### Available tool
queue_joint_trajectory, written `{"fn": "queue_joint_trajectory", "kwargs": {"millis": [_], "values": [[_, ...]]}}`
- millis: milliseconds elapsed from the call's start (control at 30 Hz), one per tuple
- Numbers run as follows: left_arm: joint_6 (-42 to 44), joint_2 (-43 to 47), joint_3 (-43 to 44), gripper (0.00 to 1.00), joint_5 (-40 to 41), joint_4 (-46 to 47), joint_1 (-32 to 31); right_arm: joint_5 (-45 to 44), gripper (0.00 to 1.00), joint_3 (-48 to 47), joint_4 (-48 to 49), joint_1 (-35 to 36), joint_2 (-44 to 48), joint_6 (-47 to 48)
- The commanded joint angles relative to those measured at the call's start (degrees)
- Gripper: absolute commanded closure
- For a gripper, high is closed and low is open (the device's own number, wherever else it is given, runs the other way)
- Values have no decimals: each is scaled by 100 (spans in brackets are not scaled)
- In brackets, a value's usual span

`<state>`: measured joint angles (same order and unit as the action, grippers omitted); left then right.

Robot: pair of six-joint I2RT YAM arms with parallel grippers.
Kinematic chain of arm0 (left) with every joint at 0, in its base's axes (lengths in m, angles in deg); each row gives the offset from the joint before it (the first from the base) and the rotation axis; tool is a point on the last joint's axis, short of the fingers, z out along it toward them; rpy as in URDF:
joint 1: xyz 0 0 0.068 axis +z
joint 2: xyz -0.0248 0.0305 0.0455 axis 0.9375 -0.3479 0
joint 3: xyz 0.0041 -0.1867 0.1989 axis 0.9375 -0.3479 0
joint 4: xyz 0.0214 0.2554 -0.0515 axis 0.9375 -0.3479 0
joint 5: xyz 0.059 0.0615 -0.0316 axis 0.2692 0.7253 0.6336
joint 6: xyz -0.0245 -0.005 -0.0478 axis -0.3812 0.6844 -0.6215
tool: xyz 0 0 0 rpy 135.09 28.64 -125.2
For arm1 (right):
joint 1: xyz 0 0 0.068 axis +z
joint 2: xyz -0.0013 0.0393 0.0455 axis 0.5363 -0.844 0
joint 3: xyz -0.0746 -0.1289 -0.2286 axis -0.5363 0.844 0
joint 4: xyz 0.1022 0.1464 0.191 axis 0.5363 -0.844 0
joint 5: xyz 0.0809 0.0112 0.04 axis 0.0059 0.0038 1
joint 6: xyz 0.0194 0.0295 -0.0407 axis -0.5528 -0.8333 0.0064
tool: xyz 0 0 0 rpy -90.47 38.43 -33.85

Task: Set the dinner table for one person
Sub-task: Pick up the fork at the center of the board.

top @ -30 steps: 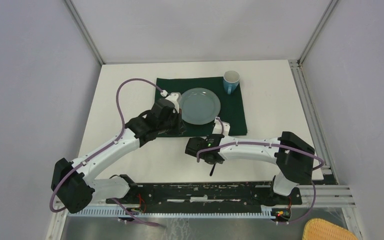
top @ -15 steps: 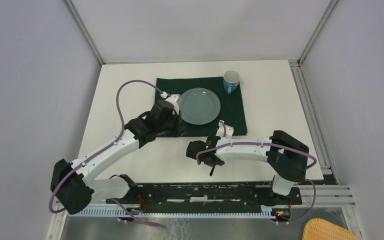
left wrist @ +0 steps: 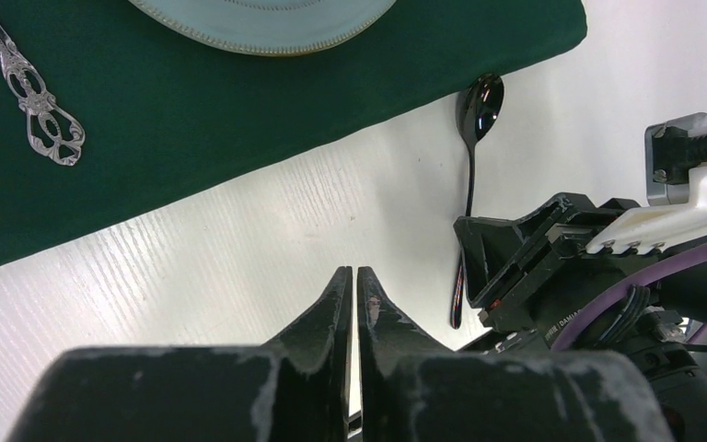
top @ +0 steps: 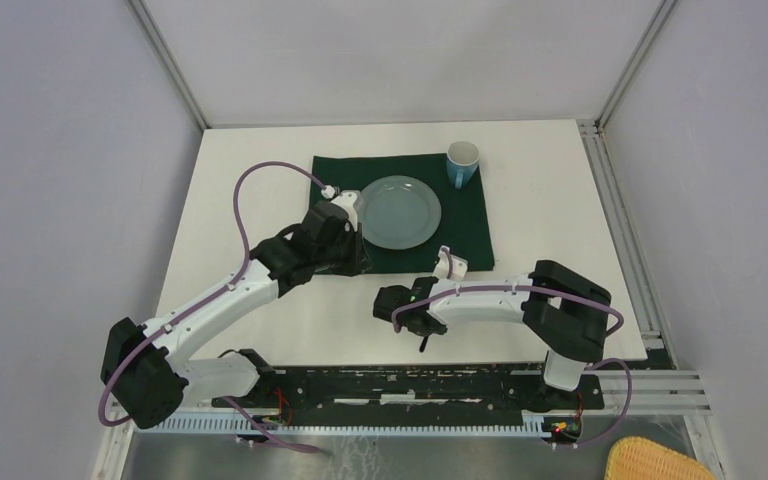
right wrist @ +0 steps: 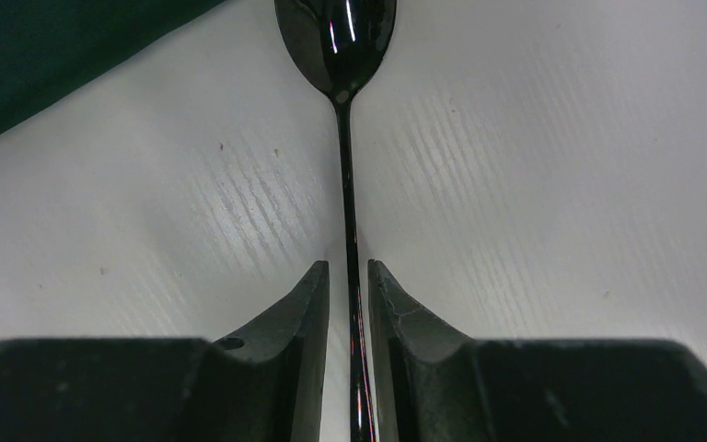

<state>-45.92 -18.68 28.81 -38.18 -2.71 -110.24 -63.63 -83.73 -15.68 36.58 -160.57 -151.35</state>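
Plate [top: 398, 210], mug [top: 462, 163], fork [left wrist: 32, 101] sat on cloth [top: 340, 172]; spoon [right wrist: 336, 37] lay off its corner, right gripper [right wrist: 348, 267] slightly spread astride, left gripper [left wrist: 351, 272] pressed together.

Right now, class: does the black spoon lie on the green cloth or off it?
Off it. The black spoon lies on the white tabletop, its bowl beside the green cloth's corner, not over the fabric.

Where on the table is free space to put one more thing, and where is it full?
Free: the table right of the green cloth up to the rail, and the strip left of the cloth. Crowded: the cloth's near edge, where the left arm, right arm and black spoon sit.
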Motion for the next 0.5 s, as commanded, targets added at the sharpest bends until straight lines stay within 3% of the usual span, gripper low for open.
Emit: {"fn": "queue_joint_trajectory", "kwargs": {"millis": [0,200,467], "values": [[225,71,58,87,100,-22,13,-92,72,6,149,35,-64,-158],[207,77,68,69,244,-71,6,-34,72,77,233,41,-92,-211],[223,51,68,67,251,-60,13,13,72,329,273,34,66,-363]]}}
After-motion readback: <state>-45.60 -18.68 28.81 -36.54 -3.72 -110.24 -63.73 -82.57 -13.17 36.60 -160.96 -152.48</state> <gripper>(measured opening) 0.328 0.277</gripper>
